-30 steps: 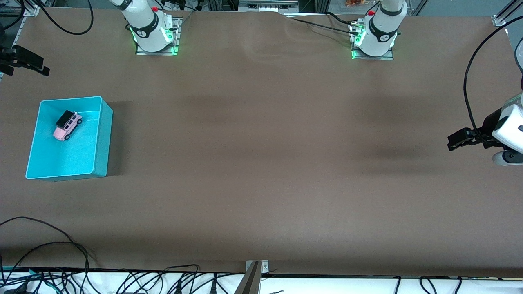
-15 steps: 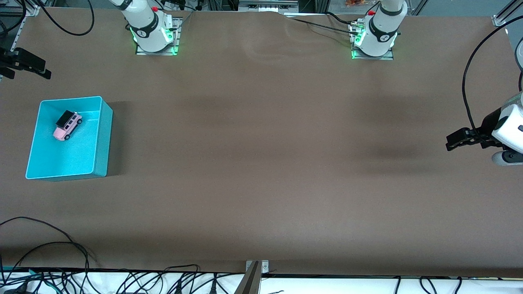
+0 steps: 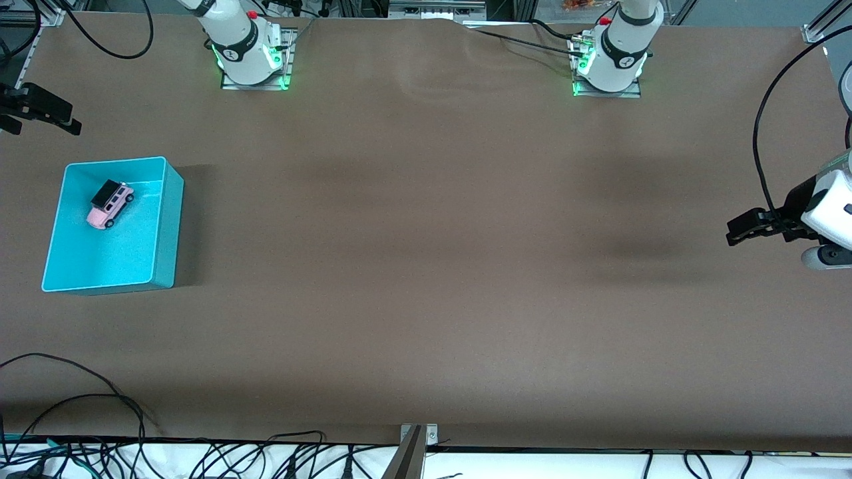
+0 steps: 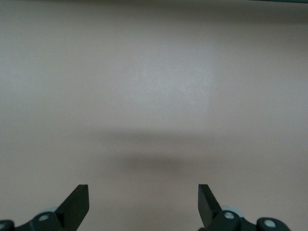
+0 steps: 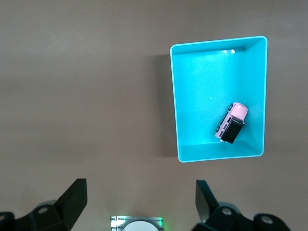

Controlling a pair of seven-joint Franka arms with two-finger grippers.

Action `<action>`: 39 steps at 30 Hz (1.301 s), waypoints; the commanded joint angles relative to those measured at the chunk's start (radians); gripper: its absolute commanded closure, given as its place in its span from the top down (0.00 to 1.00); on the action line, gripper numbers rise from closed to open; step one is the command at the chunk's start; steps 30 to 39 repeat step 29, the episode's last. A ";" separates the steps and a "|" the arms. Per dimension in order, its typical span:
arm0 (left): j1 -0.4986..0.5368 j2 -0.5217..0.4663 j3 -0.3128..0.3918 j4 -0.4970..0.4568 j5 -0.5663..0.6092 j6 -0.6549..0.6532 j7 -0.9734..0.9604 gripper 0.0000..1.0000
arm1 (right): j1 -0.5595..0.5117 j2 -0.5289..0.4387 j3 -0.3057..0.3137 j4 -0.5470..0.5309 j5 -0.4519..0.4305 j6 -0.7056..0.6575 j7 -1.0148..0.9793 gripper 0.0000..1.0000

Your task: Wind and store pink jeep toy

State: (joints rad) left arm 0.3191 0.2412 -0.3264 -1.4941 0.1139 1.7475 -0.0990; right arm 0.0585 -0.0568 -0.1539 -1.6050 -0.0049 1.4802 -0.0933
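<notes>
The pink jeep toy [image 3: 110,204], with a light pink body and a black roof, lies in the turquoise bin [image 3: 170,226] at the right arm's end of the table. The right wrist view shows the jeep [image 5: 232,123] near one corner of the bin [image 5: 174,96]. My right gripper [image 3: 46,113] is open and empty, high over the table edge beside the bin; its own view [image 5: 141,202] shows bare table between its fingers. My left gripper [image 3: 735,229] is open and empty over bare table at the left arm's end, as its own view [image 4: 143,202] shows.
The right arm's base [image 3: 249,60] and the left arm's base [image 3: 609,63] stand along the table edge farthest from the front camera. Loose black cables [image 3: 100,399] lie along the nearest edge. Brown table [image 3: 426,266] stretches between the bin and the left gripper.
The right gripper has drifted slightly at the view's edge. The left gripper has barely shifted. The jeep and the bin have not moved.
</notes>
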 commanded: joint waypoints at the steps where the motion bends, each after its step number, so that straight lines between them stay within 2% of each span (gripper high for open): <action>1: 0.003 -0.017 0.003 -0.009 -0.023 -0.003 0.016 1.00 | 0.001 0.014 -0.004 0.031 0.020 -0.001 0.000 1.00; 39: 0.012 -0.020 0.003 -0.002 -0.025 -0.002 0.021 1.00 | -0.006 0.014 -0.012 0.031 0.023 -0.014 -0.010 1.00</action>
